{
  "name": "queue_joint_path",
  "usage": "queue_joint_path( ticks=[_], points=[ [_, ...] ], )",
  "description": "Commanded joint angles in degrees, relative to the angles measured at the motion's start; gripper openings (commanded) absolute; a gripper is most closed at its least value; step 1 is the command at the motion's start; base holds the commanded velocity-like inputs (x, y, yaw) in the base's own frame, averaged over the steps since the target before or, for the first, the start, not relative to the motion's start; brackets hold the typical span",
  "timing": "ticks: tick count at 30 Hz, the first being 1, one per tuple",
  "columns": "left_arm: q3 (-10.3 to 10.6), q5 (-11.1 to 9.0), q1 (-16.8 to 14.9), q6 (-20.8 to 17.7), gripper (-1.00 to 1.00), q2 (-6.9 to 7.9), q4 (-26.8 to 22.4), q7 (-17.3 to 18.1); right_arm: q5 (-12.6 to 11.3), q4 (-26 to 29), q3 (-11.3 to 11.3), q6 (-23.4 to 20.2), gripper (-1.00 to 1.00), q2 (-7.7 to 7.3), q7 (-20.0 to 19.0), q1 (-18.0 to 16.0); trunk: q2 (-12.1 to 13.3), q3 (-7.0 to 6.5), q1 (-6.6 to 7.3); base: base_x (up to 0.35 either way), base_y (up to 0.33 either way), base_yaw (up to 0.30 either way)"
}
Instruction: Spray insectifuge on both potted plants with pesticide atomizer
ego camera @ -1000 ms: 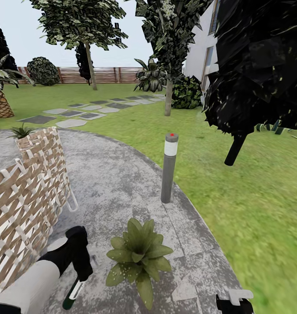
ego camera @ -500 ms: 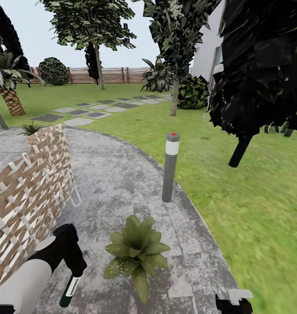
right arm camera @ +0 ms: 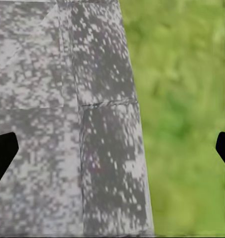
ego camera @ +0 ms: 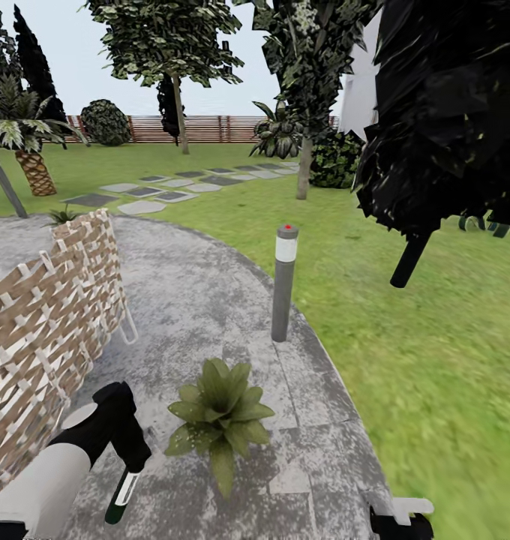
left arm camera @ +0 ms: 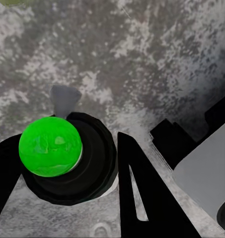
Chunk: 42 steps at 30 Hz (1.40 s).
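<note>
stone patio (ego camera: 195,300), potted plant (ego camera: 219,412), bollard (ego camera: 283,283), wicker chair (ego camera: 45,330)

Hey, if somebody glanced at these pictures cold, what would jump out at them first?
Probably the leafy potted plant low on the grey stone patio, with a grey bollard post standing just behind it at the lawn's edge. Beside the plant, the left gripper holds a dark spray bottle pointing down, and a woven wicker chair stands on the left.
</note>
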<state>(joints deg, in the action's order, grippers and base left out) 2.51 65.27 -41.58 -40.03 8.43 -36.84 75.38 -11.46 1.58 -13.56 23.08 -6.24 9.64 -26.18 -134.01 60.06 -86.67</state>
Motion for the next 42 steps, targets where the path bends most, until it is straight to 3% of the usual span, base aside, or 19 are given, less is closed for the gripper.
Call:
queue_joint_path(
  ticks=[1,3,6,7,9,11,13,22,26,42],
  points=[
    [0.2,0.2,-0.1,-0.6,-1.00,0.04,-0.1,0.4,-0.5,0.0,-0.5,0.1,1.00,0.00,0.1,0.0,0.0,0.05,0.04,-0.267,-0.195,0.156],
    [0.3,0.2,-0.3,-1.2,-1.00,-0.05,-0.1,1.3,-0.5,0.0,-0.5,0.1,1.00,0.00,0.1,0.0,0.0,0.05,0.04,-0.269,-0.192,0.233],
    [0.6,1.4,-2.4,-1.5,-1.00,0.10,-0.2,7.9,-0.5,0.0,-0.5,0.1,1.00,0.04,0.1,0.0,0.0,0.05,0.04,-0.261,-0.185,0.269],
    [0.7,2.6,-3.6,-1.5,-1.00,0.20,-0.1,10.3,-0.5,0.0,-0.5,0.1,1.00,0.04,0.1,0.0,0.0,0.05,0.04,-0.159,-0.218,0.274],
    [0.8,7.5,-6.2,-1.6,-1.00,0.07,-0.1,14.6,-0.5,0.1,-0.5,0.1,1.00,0.01,0.1,0.0,0.0,0.05,0.04,-0.046,-0.252,0.276],
    [0.8,10.9,-7.2,-1.6,-1.00,-0.15,-0.2,14.6,-0.5,0.1,-0.5,0.1,1.00,0.06,0.1,0.0,0.0,0.05,0.04,0.069,-0.265,0.261],
    [0.8,13.0,-8.6,-1.7,-1.00,-0.12,-0.7,14.6,-0.5,0.1,-0.5,0.1,1.00,0.03,0.1,0.0,0.0,0.05,0.04,0.196,-0.243,0.094],
    [0.9,13.8,-9.3,-1.7,-1.00,-0.16,-1.0,14.6,-0.5,0.0,-0.5,0.1,1.00,-0.09,0.1,0.0,0.0,0.05,0.04,0.198,-0.255,0.006],
    [0.9,15.8,-9.2,-1.7,-1.00,-0.17,-1.0,14.6,-0.5,0.1,-0.5,0.1,1.00,-0.01,0.1,0.0,0.0,0.05,0.04,0.011,-0.320,0.140],
    [0.9,16.0,-9.5,-1.7,-1.00,0.01,-1.0,14.6,-0.5,0.1,-0.5,0.1,1.00,0.02,0.1,0.0,0.0,0.05,0.04,-0.017,-0.321,0.202]
  ],
)
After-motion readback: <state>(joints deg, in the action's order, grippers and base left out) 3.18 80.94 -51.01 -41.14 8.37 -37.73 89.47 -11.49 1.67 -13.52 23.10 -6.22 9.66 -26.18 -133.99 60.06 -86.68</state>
